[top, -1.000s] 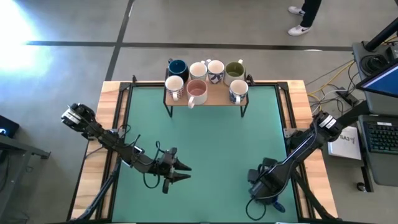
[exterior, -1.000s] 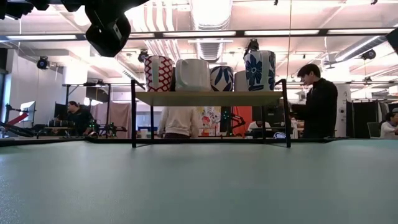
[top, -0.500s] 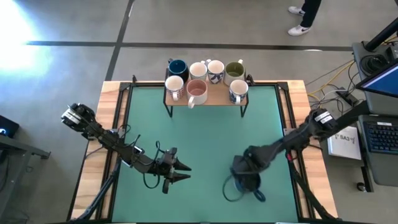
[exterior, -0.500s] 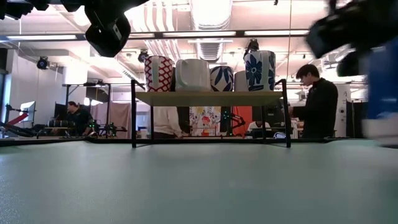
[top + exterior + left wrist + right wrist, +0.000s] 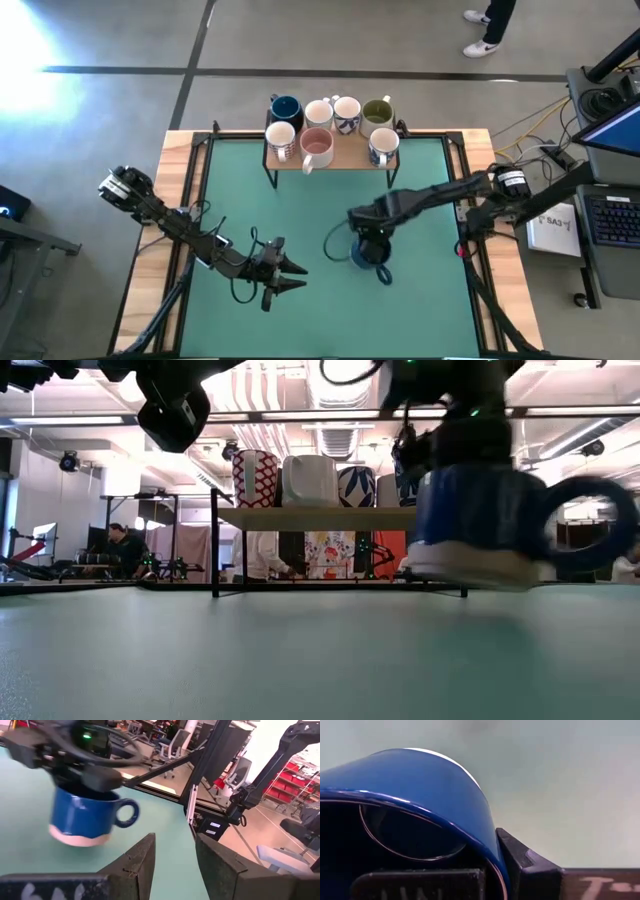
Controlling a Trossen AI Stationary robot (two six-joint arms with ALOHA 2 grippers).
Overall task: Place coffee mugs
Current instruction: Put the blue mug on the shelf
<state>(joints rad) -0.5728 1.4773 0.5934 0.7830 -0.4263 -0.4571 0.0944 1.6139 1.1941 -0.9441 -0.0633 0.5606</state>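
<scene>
We see a green table mat (image 5: 300, 215) with wood edging (image 5: 180, 160), a small wooden shelf on black legs (image 5: 345, 156) at its far side, well beyond the fingers. Off the right side: keyboard (image 5: 612, 218), cables (image 5: 525, 135). Low view: a seated person (image 5: 125, 548) in the room behind. Someone's shoes (image 5: 483, 46) on the floor.

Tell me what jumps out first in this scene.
The right pincer carries a dark blue mug just above the green table, near its middle. Behind it, seven mugs crowd a small raised shelf at the far edge. The left pincer waits open near the front-left.
</scene>
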